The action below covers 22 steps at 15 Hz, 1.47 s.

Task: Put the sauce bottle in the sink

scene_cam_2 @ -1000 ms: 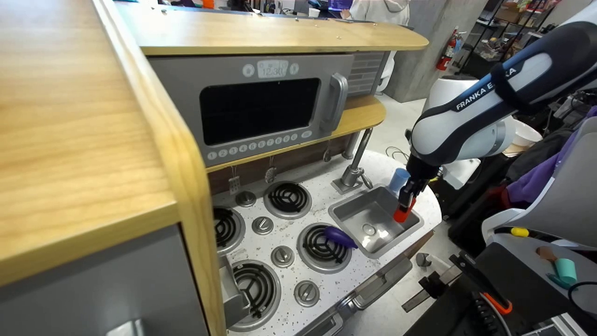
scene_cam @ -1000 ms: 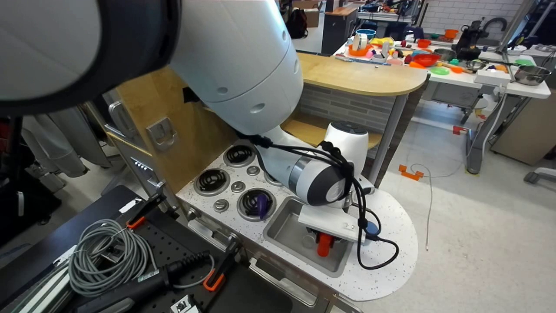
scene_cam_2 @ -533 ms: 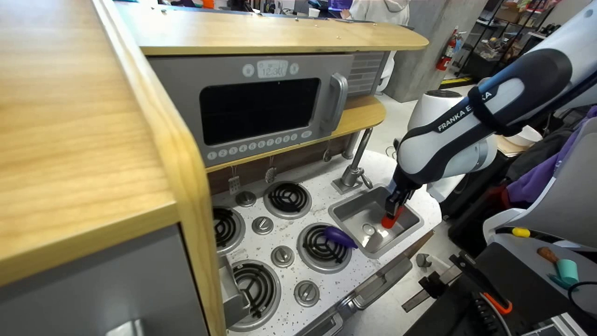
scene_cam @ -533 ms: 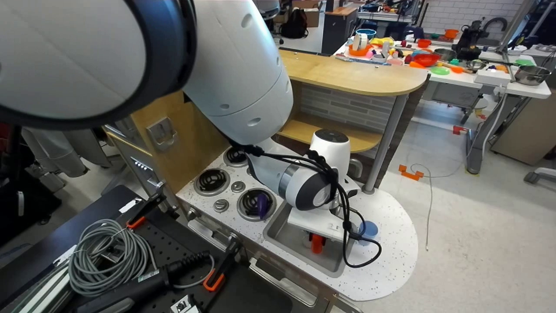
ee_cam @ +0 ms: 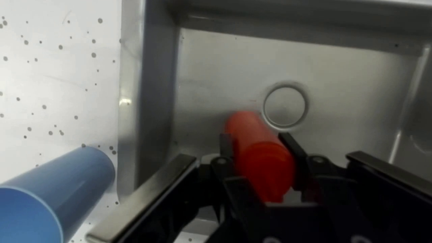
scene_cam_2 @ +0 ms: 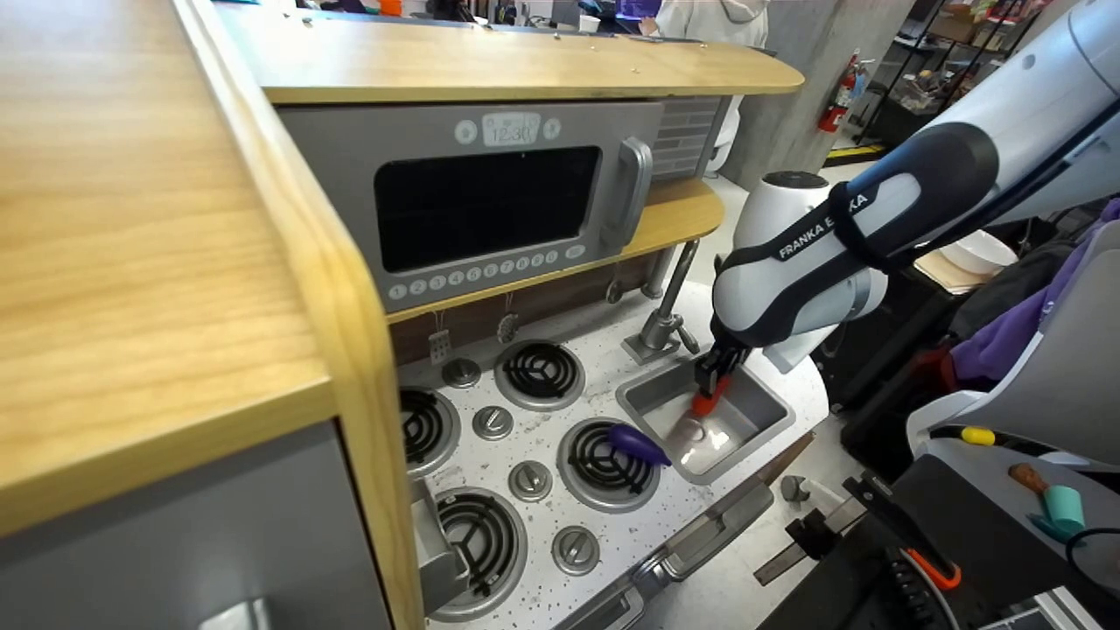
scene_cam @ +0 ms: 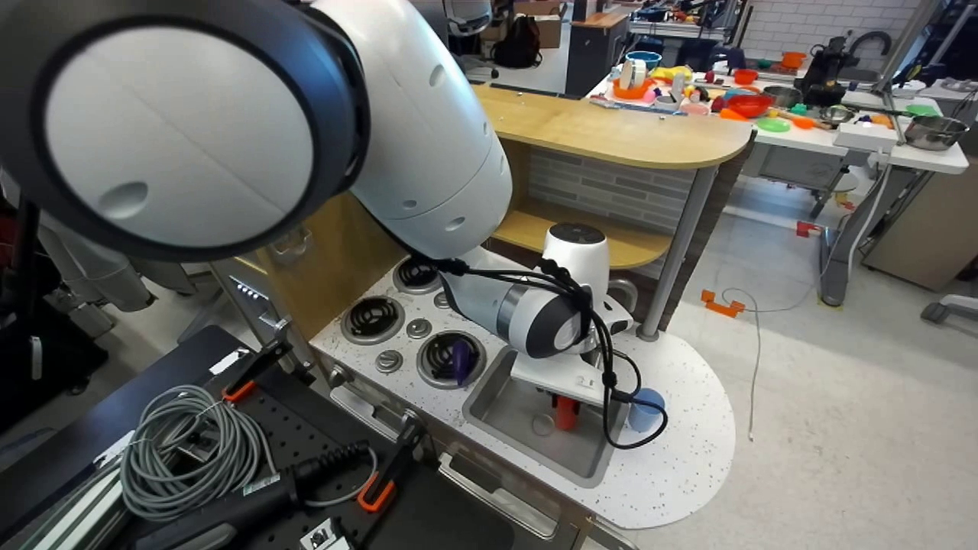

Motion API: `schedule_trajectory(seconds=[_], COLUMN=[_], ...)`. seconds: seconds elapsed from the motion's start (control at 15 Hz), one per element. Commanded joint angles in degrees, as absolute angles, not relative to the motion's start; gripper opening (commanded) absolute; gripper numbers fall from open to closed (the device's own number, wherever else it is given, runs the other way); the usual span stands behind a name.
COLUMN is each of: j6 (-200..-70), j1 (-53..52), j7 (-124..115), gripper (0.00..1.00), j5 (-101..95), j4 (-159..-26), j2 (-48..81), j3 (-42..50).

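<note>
In the wrist view, the hand (ee_cam: 256, 142), at the bottom of the frame, grips the red sauce bottle (ee_cam: 262, 157) with a finger on either side. The bottle shows near the middle, within the outline of the sink (ee_cam: 344, 94), its far end just beside the round drain (ee_cam: 285, 106); whether it touches the sink's floor cannot be told. At lower left, a blue cup (ee_cam: 72, 184) stands on the speckled desk (ee_cam: 60, 84).

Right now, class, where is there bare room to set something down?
Free: countertop's rounded end, between blue cup and curved edge; sink floor between drain and the wall opposite the faucet. Crowded: near the drain, where the gripper holds the sauce bottle; the burner under the purple toy eggplant.
</note>
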<state>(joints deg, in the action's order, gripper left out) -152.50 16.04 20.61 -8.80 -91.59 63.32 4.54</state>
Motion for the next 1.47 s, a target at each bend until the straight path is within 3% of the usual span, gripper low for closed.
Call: schedule_trajectory(seconds=[0.0, 0.53, 0.6, 0.73, 1.0, 1.4], j6=[-152.1, -150.4, -150.1, -149.2, -150.0, -151.9], j1=[15.4, 15.6, 15.4, 15.4, 16.3, 17.7], j7=[18.6, 18.7, 18.4, 18.3, 19.2, 20.3], gripper=[0.13, 0.13, 0.63, 0.71, 0.99, 1.00], j5=[-9.2, -9.2, -9.2, -9.2, -9.3, -9.5], j4=[-85.7, -85.2, -85.5, -86.7, -91.2, -100.7], j2=[67.6, 68.3, 68.0, 67.0, 63.5, 54.1], j3=[6.0, 6.0, 6.2, 6.4, 6.4, 7.0])
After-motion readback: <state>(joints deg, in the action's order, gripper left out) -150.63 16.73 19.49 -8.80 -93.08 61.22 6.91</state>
